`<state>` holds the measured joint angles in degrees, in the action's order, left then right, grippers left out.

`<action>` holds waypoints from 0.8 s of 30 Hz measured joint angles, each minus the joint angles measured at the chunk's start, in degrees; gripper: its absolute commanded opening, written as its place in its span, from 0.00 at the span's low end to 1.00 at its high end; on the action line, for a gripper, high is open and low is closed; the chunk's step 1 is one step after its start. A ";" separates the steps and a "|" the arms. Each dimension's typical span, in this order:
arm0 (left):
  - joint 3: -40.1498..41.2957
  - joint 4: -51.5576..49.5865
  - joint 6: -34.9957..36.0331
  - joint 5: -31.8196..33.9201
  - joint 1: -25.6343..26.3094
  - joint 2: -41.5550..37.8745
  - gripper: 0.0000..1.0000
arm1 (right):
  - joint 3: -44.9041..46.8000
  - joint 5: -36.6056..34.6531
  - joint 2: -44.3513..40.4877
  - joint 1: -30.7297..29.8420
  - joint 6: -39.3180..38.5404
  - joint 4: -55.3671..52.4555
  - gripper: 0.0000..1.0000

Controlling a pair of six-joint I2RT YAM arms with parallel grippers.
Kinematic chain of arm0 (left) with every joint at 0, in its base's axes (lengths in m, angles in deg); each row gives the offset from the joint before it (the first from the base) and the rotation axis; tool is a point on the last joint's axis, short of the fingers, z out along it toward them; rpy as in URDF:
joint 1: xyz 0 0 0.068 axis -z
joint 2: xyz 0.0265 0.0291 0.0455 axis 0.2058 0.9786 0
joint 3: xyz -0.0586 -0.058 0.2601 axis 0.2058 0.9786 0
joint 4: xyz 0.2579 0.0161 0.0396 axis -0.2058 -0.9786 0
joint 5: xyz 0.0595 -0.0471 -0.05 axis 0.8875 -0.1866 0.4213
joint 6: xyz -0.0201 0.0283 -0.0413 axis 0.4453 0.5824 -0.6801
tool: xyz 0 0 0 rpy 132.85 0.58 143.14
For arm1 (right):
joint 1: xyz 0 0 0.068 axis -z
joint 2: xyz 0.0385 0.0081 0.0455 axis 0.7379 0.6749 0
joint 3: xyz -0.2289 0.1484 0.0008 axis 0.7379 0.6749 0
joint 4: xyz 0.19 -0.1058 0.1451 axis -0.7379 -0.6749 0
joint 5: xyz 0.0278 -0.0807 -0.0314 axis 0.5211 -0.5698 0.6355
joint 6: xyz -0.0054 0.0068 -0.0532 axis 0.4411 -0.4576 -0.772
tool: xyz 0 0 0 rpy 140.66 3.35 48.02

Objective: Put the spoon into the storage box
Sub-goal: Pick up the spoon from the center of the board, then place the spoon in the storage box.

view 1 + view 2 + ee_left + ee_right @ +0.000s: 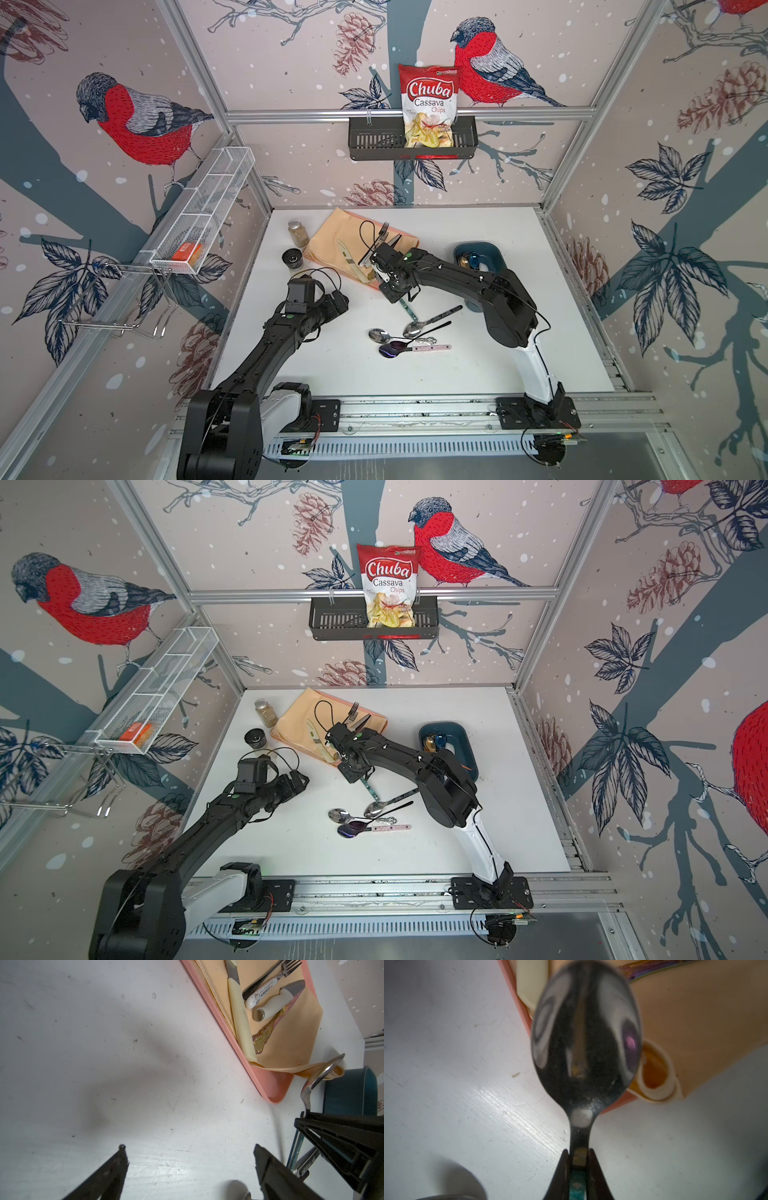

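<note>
My right gripper (578,1151) is shut on the neck of a steel spoon (586,1043) with a teal handle. It holds the spoon just above the white table, and the bowl points at the corner of the pink tray. In a top view the teal handle (404,308) sticks out on the near side of that gripper (379,266). The storage box (496,254) is a dark teal bin to the right, partly behind the right arm, with a gold and a blue spoon inside. The left wrist view shows the held spoon (318,1079) beside the box (351,1093). My left gripper (189,1147) is open over bare table.
Four more spoons (409,336) lie loose near the table's middle. A pink tray (218,1014) with a peach cloth holds knives and a fork. A spice jar (297,232) and a black cylinder (293,259) stand left of it. A black wall basket (374,141) holds a chips bag.
</note>
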<state>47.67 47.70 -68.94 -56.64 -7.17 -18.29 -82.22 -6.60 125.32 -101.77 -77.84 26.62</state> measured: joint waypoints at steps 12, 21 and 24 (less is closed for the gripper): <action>-4.31 -0.09 3.15 -1.20 0.00 0.46 0.96 | -7.69 -0.28 0.11 2.47 -0.20 -1.51 0.05; -10.82 -0.04 4.92 -0.79 6.03 5.46 0.96 | -9.16 0.09 -4.72 8.63 1.88 -6.67 0.05; -13.33 0.00 5.79 0.31 9.11 8.33 0.96 | -6.16 0.04 -8.24 11.61 2.62 -7.76 0.05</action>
<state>34.34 47.70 -63.14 -56.33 1.95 -9.96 -88.39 -6.56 117.08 -90.16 -75.21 18.86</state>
